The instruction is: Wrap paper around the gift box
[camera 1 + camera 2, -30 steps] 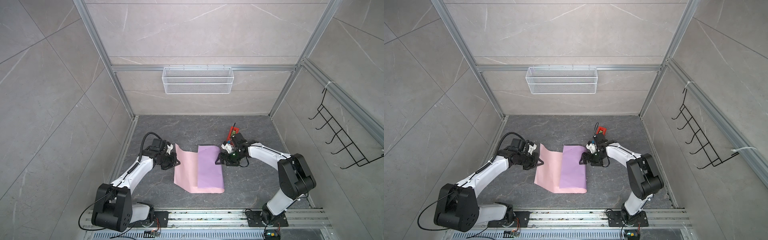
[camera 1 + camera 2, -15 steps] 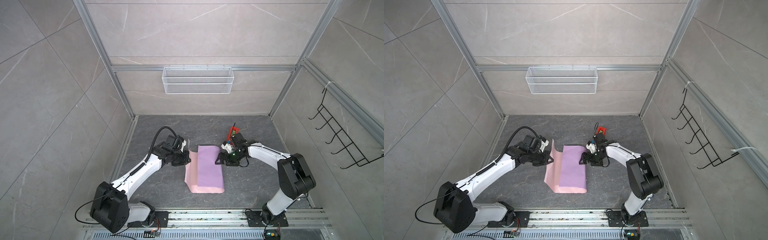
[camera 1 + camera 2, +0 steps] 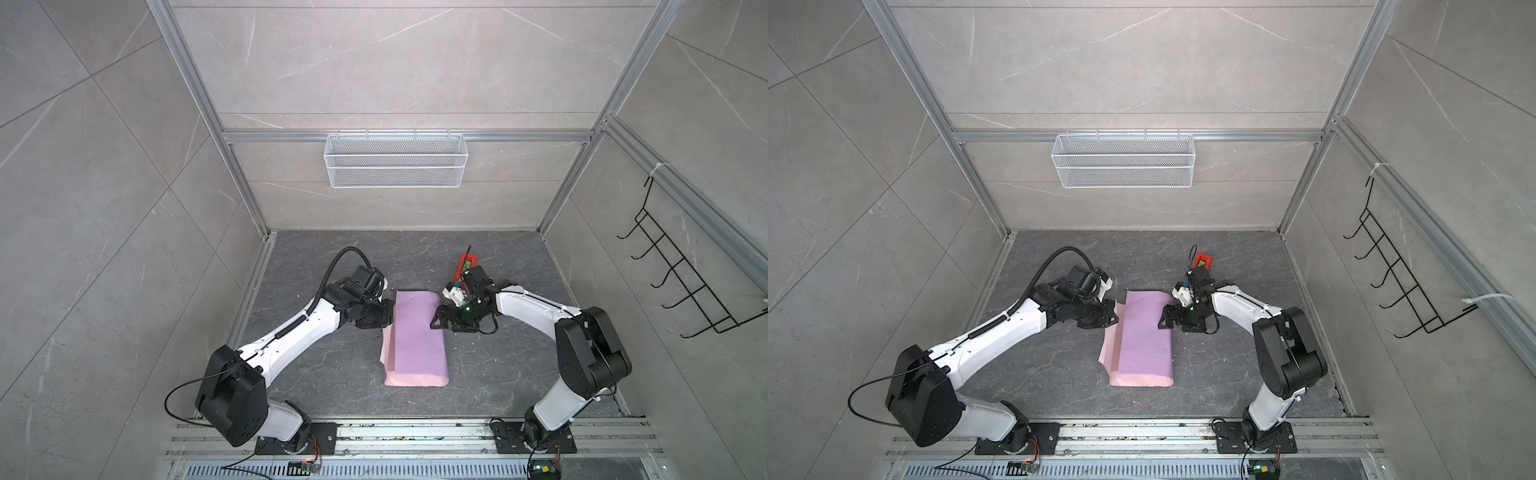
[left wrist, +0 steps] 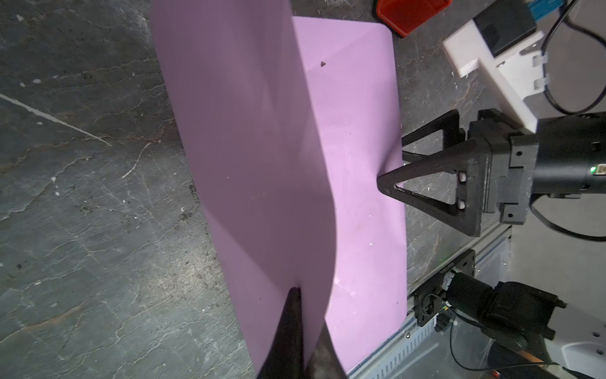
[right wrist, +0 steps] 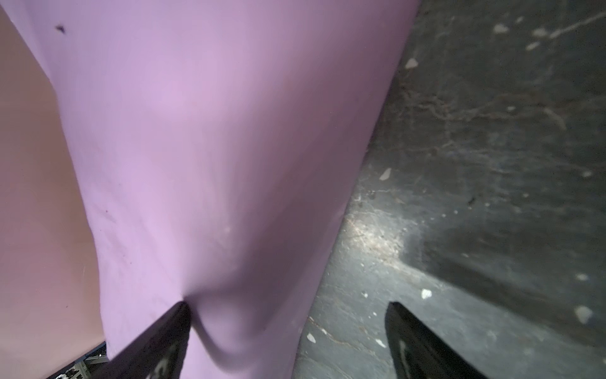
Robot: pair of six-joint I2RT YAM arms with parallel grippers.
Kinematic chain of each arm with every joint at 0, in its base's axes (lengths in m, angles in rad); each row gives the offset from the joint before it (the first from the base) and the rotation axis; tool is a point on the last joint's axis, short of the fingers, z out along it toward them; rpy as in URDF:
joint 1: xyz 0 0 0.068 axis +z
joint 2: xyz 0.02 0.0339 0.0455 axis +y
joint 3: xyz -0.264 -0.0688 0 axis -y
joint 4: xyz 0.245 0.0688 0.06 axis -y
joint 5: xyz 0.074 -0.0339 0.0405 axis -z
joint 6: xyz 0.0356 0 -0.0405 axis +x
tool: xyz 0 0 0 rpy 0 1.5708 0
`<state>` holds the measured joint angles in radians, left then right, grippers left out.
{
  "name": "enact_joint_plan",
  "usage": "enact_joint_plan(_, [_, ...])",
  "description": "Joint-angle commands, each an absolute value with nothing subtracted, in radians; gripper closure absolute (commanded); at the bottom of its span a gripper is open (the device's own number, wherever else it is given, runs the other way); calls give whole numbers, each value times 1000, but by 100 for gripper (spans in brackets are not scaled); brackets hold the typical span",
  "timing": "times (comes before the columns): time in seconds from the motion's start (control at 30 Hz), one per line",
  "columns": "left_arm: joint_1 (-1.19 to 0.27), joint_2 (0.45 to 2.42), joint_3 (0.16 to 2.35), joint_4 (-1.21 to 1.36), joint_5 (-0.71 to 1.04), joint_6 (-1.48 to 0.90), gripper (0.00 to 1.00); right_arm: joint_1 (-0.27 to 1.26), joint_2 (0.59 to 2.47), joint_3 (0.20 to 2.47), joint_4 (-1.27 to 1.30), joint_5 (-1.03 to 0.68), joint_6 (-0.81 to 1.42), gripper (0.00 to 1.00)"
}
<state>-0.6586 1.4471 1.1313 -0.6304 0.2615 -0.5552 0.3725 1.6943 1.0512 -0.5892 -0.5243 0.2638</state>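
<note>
Paper (image 3: 417, 332) lilac-up on bench (image 3: 332, 374); left claw (image 3: 386, 321) pinches raised flap; right claw (image 3: 439, 324) splayed, one finger pressing paper; red tape dispenser (image 3: 467, 264) behind.

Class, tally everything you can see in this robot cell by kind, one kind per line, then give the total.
Robot arm: 2
Paper sheet: 1
Red dispenser: 1
Wire basket: 1
Hook rack: 1
Total: 6

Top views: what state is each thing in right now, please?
Pink-and-lilac paper sheet: folded over, lilac side up, left flap raised.
Left gripper: shut on the paper's raised edge.
Right gripper: open, one finger pressing the paper down.
Red tape dispenser: not held, beyond the right gripper.
</note>
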Motion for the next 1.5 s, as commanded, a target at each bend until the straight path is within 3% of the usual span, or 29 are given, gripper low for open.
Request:
enact_joint_plan(0.0, [-687,1482,1193,-697,217,-507,100,392,1750,1027,-628,-418,243,6])
enact_joint_plan(0.67, [-840,1755,1433,-853,154,-450,100,399,1751,1028,-629,-416,244,7])
enact_joint_plan(1.47, [-847,1874,1485,-703,294,-537,100,405,1745,1014,-624,-416,252,7])
